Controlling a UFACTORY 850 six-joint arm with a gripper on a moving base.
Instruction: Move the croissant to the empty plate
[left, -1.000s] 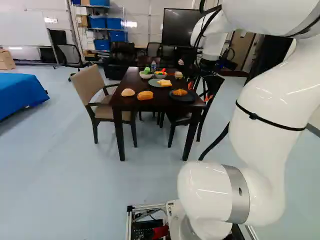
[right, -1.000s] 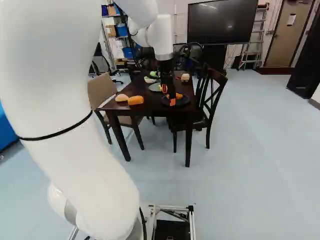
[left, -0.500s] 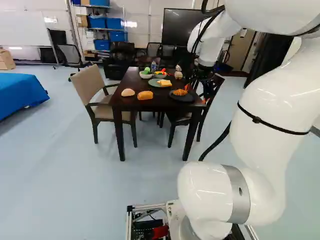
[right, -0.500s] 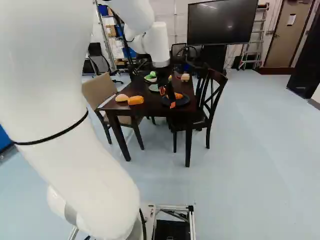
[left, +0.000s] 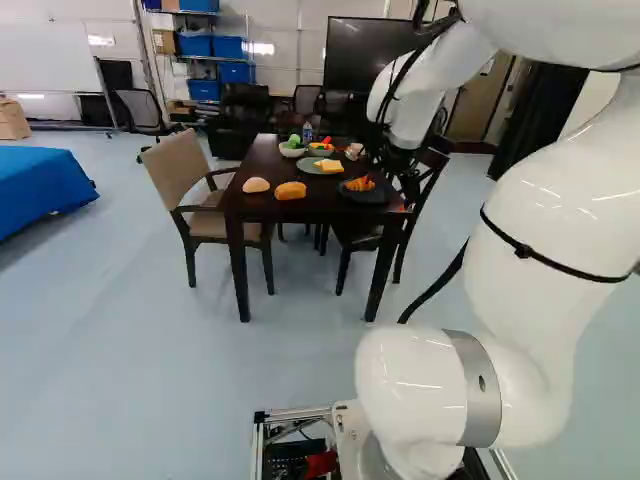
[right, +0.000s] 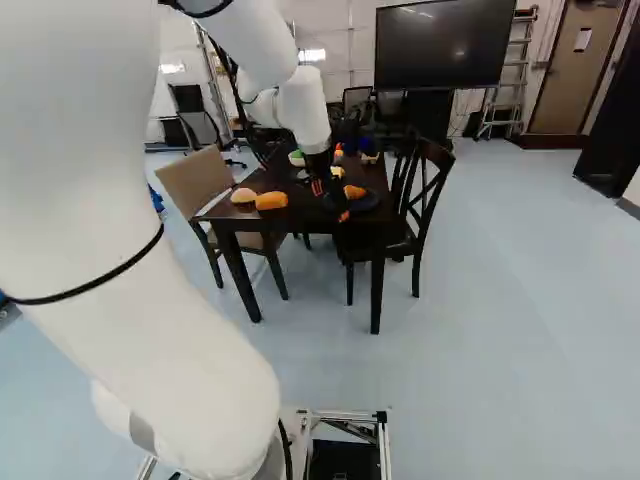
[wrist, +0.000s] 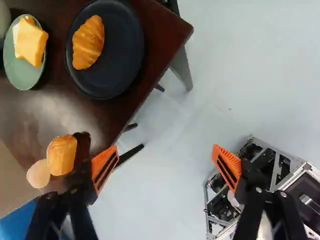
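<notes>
In the right base view, the gripper (right: 331, 201) partly hides the black plate (right: 370, 203).

The white arm (right: 100, 240) is reaching over the dark table (right: 300, 212), its gripper (right: 331, 201) hanging near a black plate (right: 368, 203). A loaf (right: 271, 201) and a bun (right: 243, 196) are sitting side by side.

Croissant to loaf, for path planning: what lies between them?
Between croissant and loaf, the wrist view shows part of the dark plate, then bare table.
</notes>
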